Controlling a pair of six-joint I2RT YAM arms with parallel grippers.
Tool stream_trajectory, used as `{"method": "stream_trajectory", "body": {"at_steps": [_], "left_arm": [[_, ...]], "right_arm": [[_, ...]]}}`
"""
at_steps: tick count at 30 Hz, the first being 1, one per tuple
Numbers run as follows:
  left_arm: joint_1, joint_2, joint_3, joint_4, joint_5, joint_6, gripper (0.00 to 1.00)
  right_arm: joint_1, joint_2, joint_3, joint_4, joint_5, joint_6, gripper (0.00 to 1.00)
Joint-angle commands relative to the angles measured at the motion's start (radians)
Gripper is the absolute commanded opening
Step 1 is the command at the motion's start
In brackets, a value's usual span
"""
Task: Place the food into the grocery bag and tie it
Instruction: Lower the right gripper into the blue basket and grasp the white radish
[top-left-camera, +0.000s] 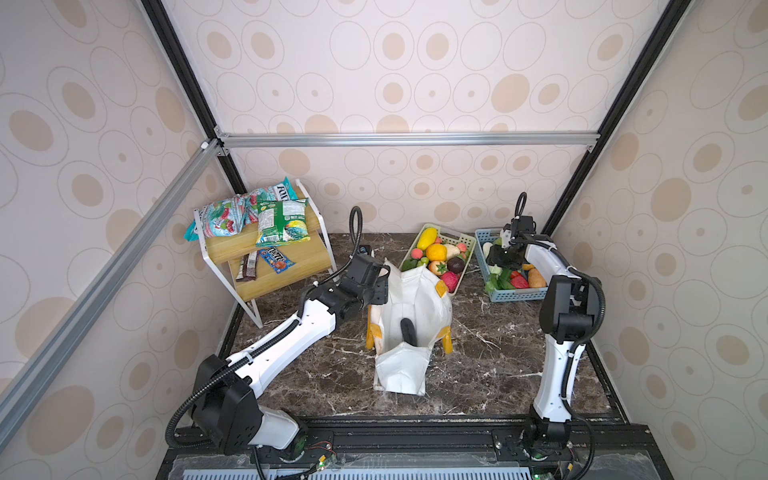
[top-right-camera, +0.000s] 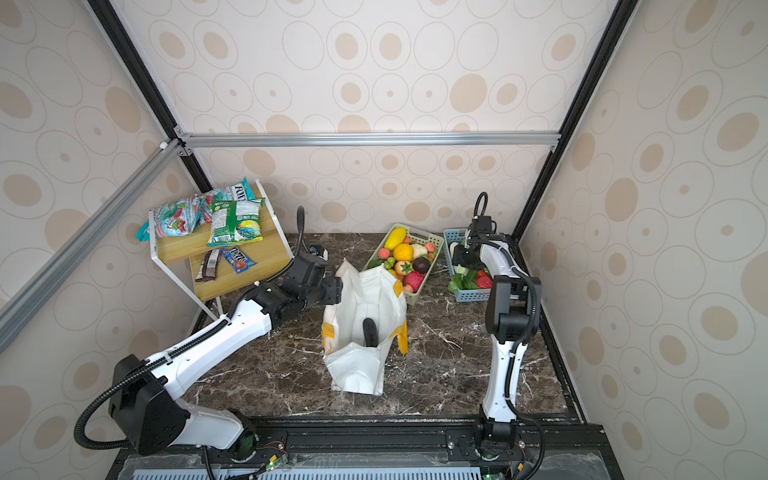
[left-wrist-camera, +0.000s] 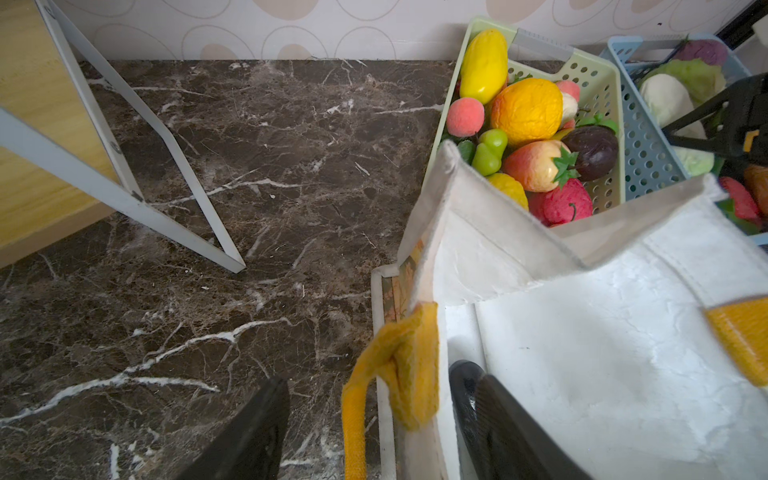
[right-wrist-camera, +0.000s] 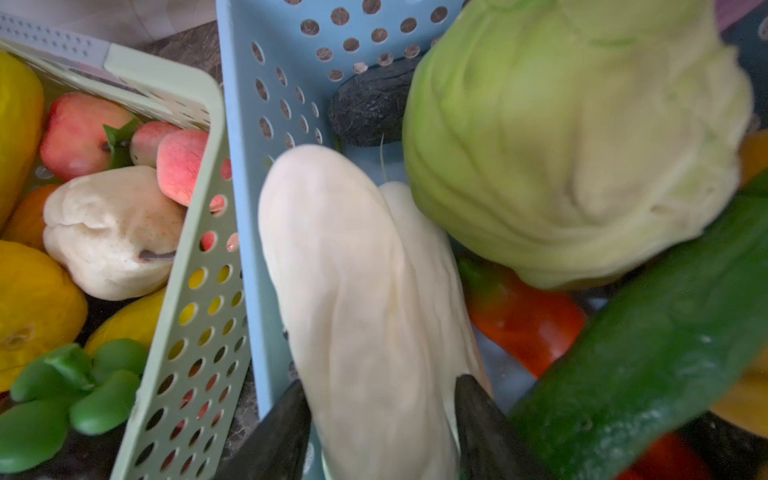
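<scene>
The white grocery bag stands open mid-table with a dark eggplant inside. My left gripper is open astride the bag's left wall. One finger is outside, one inside, and the yellow handle hangs between them. Food fills a green basket and a blue basket at the back right. In the blue basket my right gripper is open astride a long white vegetable, beside a pale cabbage and a cucumber.
A white-framed wooden shelf at the back left holds snack packets and candy bars. Its leg stands near the left gripper. The green basket touches the bag's far edge. Aluminium frame bars run along the walls.
</scene>
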Motion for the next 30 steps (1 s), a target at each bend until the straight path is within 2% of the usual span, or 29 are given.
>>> {"method": "stream_trajectory", "body": {"at_steps": [1,4,10,13,20,30], "left_arm": [[0.007,-0.026,0.025,-0.019,-0.010,0.003,0.72],[0.006,-0.025,0.025,-0.017,-0.007,0.002,0.71],[0.007,-0.028,0.027,-0.017,-0.010,0.004,0.72],[0.007,-0.029,0.028,-0.015,-0.009,0.003,0.72],[0.007,-0.031,0.028,-0.010,-0.001,0.005,0.72],[0.006,-0.029,0.029,-0.002,0.016,0.007,0.72]], "right_arm": [[-0.004,0.040,0.023,-0.032,0.001,-0.009,0.60],[-0.005,0.050,0.024,-0.031,-0.008,-0.013,0.61],[-0.005,0.021,0.004,-0.015,-0.006,-0.011,0.49],[-0.005,-0.007,-0.003,-0.011,-0.007,-0.012,0.47],[-0.004,-0.087,-0.025,-0.019,-0.004,-0.009,0.47],[-0.002,-0.258,-0.139,-0.005,-0.051,0.018,0.46]]}}
